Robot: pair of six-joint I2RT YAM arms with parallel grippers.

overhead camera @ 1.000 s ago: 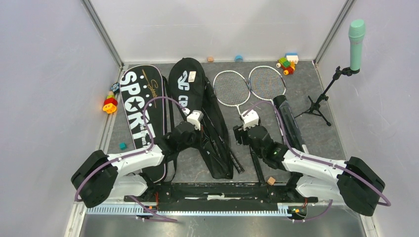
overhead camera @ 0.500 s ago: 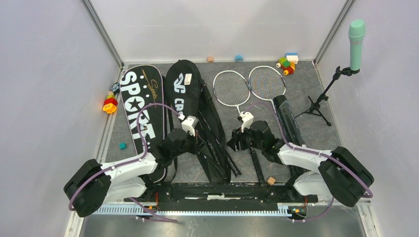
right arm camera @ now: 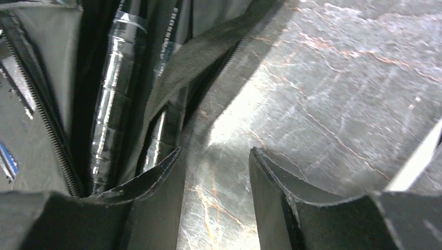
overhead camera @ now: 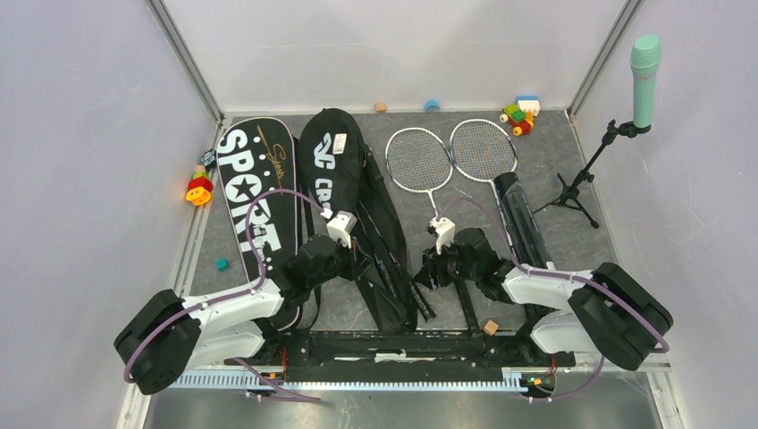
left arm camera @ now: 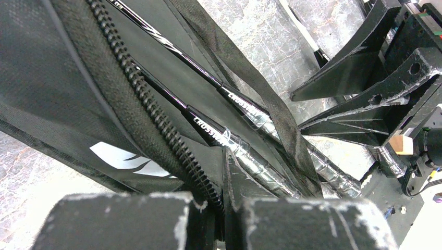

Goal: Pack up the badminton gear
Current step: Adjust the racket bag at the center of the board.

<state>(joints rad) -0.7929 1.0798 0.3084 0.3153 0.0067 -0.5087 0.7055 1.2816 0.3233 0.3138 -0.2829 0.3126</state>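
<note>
- Left wrist view: the left claw [left arm camera: 221, 211] is clamped shut on the zip edge of the CROSSWAY bag [left arm camera: 78, 73], holding its mouth apart. The wrapped handles [left arm camera: 260, 166] of two rackets lie inside.
- The right claw [right arm camera: 215, 156] stands open at that mouth. One finger touches the flap and nothing lies between the jaws.
- Judged step: bagging rackets. The next move calls for fetching the two loose rackets [overhead camera: 420, 161] lying towards the far edge of the counter [overhead camera: 581, 250], or else finding the zip pull.
- The zip pull is unseen, no shuttlecocks are visible, and the left arm masks part of the bag's middle.
</note>
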